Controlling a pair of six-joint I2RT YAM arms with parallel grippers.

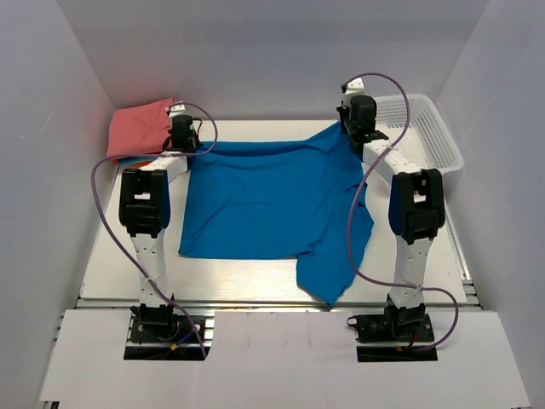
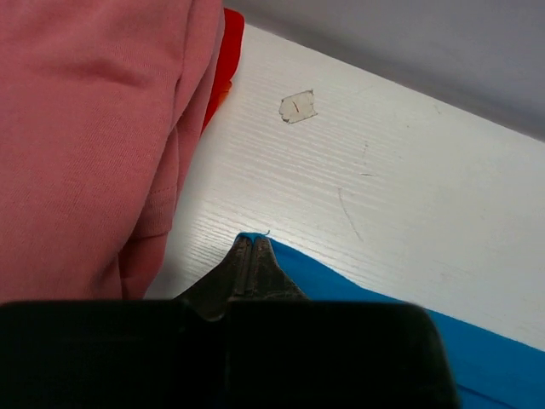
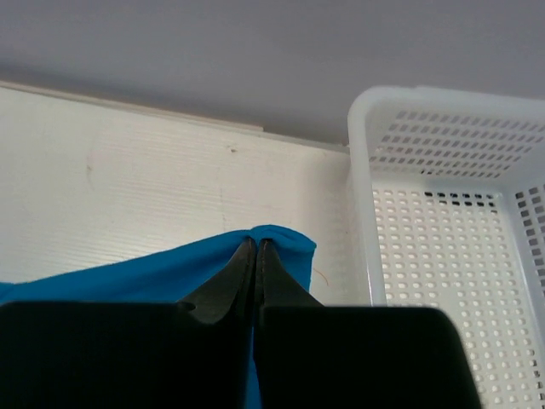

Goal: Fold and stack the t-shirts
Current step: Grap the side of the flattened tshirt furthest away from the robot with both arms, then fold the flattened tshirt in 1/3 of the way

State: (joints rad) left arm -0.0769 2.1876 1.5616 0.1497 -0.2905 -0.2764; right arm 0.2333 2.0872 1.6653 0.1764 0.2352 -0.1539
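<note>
The white counter (image 1: pixel 247 274) carries all items. At its far-left corner a folded salmon-pink cloth t-shirt (image 1: pixel 140 126) lies on top of a stack. The edge of a folded orange-red cloth shirt (image 2: pixel 226 51) shows beneath it.

Just beside the stack, the left gripper (image 2: pixel 253 242) has its fingers pressed together on a far corner of the bright blue short-sleeved cloth t-shirt (image 1: pixel 264 200). A small patch of clear tape (image 2: pixel 296 106) sits on the bare counter beyond this corner.

The blue t-shirt is spread flat across the middle of the counter. One portion trails toward the near edge on the right side.

The right gripper (image 3: pixel 257 244) is clamped on a raised fold of the same shirt near the far edge.

At the far-right corner stands a white plastic mesh basket (image 1: pixel 430 141), close beside the right gripper. Its interior shows only perforated floor and walls.
</note>
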